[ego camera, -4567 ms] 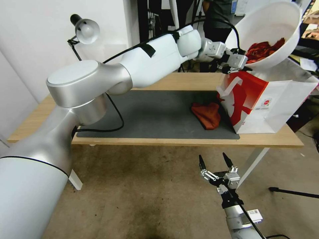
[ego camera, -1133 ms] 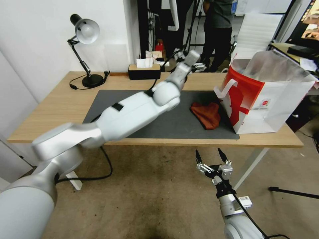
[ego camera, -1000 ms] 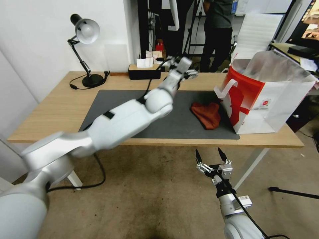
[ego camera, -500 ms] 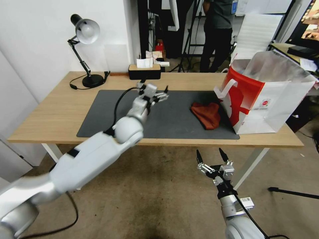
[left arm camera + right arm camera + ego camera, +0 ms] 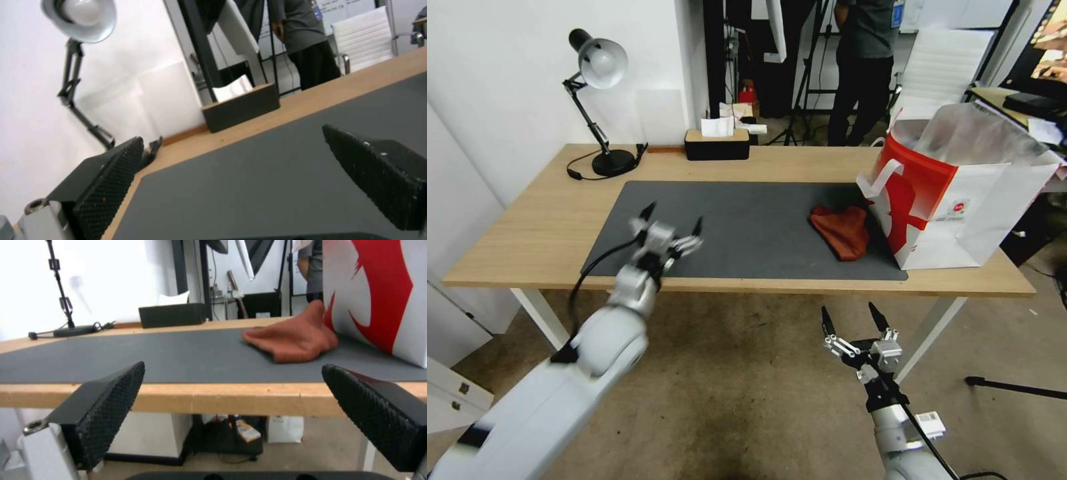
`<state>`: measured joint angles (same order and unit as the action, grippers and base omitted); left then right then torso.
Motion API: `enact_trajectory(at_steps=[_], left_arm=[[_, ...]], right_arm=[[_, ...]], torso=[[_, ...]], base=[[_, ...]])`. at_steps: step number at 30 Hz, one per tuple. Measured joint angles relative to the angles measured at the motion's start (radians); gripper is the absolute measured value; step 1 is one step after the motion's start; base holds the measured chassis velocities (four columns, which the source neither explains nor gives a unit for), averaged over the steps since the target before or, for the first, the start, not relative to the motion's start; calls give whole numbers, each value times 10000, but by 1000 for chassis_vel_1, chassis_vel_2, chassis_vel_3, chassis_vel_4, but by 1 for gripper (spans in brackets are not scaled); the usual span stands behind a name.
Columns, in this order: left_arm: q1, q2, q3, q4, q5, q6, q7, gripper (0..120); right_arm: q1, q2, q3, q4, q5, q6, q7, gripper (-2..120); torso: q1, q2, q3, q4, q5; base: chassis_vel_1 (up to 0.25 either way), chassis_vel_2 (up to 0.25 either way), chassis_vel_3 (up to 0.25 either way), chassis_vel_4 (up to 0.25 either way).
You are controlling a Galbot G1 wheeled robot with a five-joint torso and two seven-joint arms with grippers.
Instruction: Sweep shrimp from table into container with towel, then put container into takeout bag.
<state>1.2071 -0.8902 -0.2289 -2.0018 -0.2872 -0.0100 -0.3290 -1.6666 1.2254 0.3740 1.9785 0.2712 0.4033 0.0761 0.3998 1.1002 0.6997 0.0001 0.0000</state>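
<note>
Left tool [image 5: 670, 227] wide and empty over mat's [image 5: 747, 230] near-left corner, right tool [image 5: 854, 323] wide below desk [image 5: 527, 220] edge, nearer bag [image 5: 960, 193] standing upright at desk's right end beside cloth [image 5: 842, 230]

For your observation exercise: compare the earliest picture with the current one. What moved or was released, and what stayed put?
The left tool, which held the bowl of shrimp above the bag, has let it go and drawn back to the mat's near left edge, fingers open and empty. The bowl is gone from sight. The bag, the cloth and the open right tool below the table stayed put.
</note>
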Motion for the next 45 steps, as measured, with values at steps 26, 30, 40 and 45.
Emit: enact_trajectory(at_steps=[26, 30, 40, 45], left_arm=[[4376, -3262, -2393, 494, 2401, -3444, 1418, 100], [4397, -3418, -2345, 517, 2429, -3544, 1510, 100], [4432, -3721, -2275, 517, 2422, -3665, 1769, 100], [4445, -3768, -2302, 517, 2430, -3789, 1883, 100]], right_arm=[[-354, 252, 103, 214, -223, 5, 59, 100], [-403, 256, 172, 285, -226, 10, 59, 100], [-514, 278, 233, 505, -226, 20, 60, 100], [-542, 279, 235, 525, -221, 20, 56, 100]], torso=[[2, -2, 3, 0, -1], [2, -2, 3, -1, 1], [2, -2, 3, 0, 0], [2, -2, 2, -1, 0]], base=[[0, 0, 0, 0], [0, 0, 0, 0], [0, 0, 0, 0], [0, 0, 0, 0]])
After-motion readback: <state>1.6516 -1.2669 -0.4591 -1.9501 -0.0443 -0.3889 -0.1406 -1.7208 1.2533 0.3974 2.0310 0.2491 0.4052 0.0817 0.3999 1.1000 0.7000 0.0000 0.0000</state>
